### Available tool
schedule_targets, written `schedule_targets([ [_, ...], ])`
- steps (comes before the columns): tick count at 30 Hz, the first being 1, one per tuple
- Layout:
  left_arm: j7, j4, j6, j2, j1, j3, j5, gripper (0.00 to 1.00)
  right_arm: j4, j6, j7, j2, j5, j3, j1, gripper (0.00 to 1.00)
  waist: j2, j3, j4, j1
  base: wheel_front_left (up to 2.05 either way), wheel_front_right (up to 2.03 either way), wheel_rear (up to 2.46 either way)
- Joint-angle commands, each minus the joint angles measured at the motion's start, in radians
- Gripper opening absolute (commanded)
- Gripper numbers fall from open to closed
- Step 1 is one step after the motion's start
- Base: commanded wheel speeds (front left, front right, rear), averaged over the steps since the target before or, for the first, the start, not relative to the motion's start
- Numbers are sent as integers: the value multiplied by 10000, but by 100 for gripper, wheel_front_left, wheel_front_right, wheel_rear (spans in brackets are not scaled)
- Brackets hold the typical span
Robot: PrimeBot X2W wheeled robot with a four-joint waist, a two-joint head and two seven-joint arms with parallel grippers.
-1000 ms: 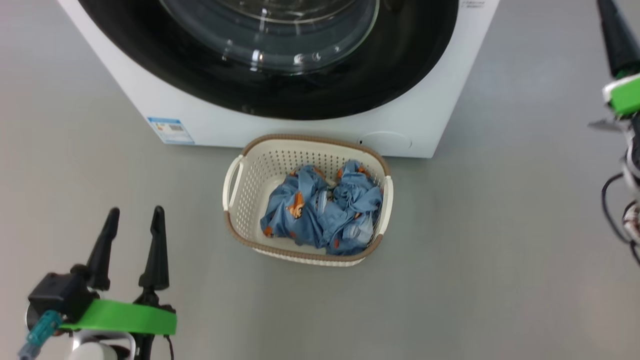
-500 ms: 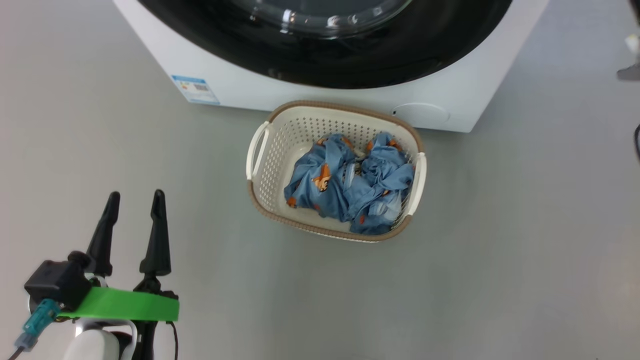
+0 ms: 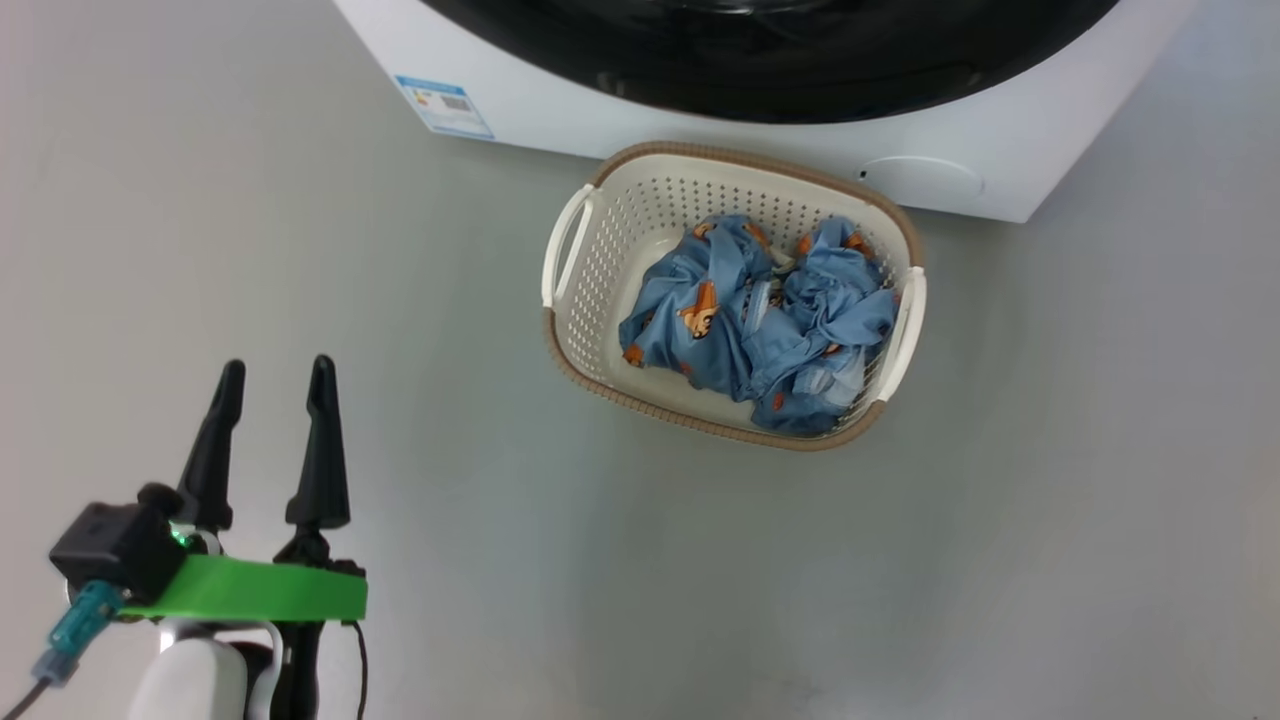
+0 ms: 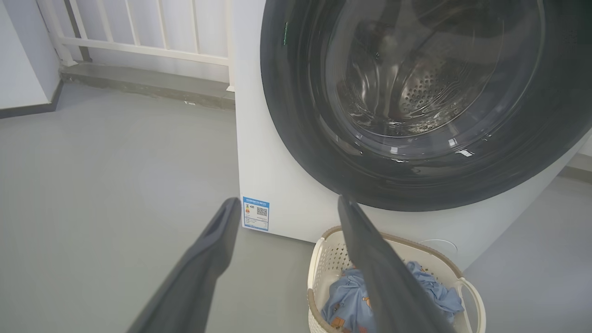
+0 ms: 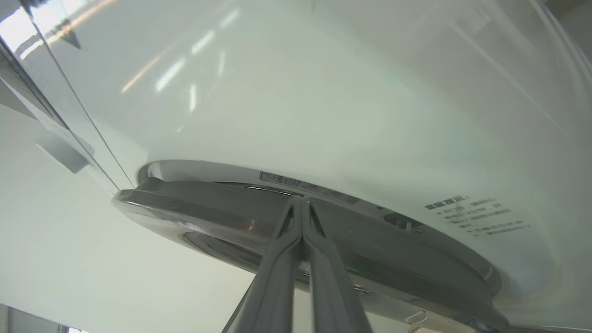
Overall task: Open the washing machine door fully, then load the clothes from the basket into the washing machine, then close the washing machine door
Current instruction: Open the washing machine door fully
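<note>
The washing machine door (image 4: pixel 416 92), glossy black around a clear bulging window, sits flat against the front of the washing machine (image 4: pixel 277 194); the perforated steel drum shows through the glass. In the right wrist view the door's rim is seen edge-on, and the right gripper (image 5: pixel 301 203) reaches up to it with its fingers pressed together. Whether the tips touch the rim cannot be told.

Small dark print (image 5: pixel 476 217) on the white front beside the rim is too blurred to read. The blue sticker (image 4: pixel 255 213) at the machine's lower left carries a QR code and fine print, also too small to read. The round service cap (image 3: pixel 920 180) is at the lower right.

The basket (image 3: pixel 600 300) stands on the grey floor (image 3: pixel 300 250) just in front of the machine, below the door. The clothes (image 3: pixel 770 320) lie crumpled across most of its bottom.

The left gripper (image 3: pixel 277 365) hangs near and left, well apart from the basket. Its fingers are spread wide and hold nothing. A white railing (image 4: pixel 138 27) stands far left.
</note>
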Motion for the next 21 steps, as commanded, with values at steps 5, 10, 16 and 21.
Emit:
schedule_targets([
  [5, -63, -370, -34, 175, -257, 417, -75, 100, 207, 56, 674, -107, 200, 123, -499, 0, 0, 250, 206, -1, 0, 0, 0],
  [10, -63, -384, -34, 104, -276, 406, -84, 100, 460, 56, 1278, -87, 353, 208, -851, 0, 0, 362, 283, -1, 0, 0, 0],
  [16, -63, -342, -34, 51, -324, 375, -127, 100, 729, 56, 1449, -101, 274, 243, -1229, 0, 0, 478, 408, -1, 0, 0, 0],
  [21, -63, -318, -34, 32, -328, 403, -140, 100, 1135, 56, 1615, -138, 126, 363, -1513, 0, 0, 573, 526, -1, 0, 0, 0],
])
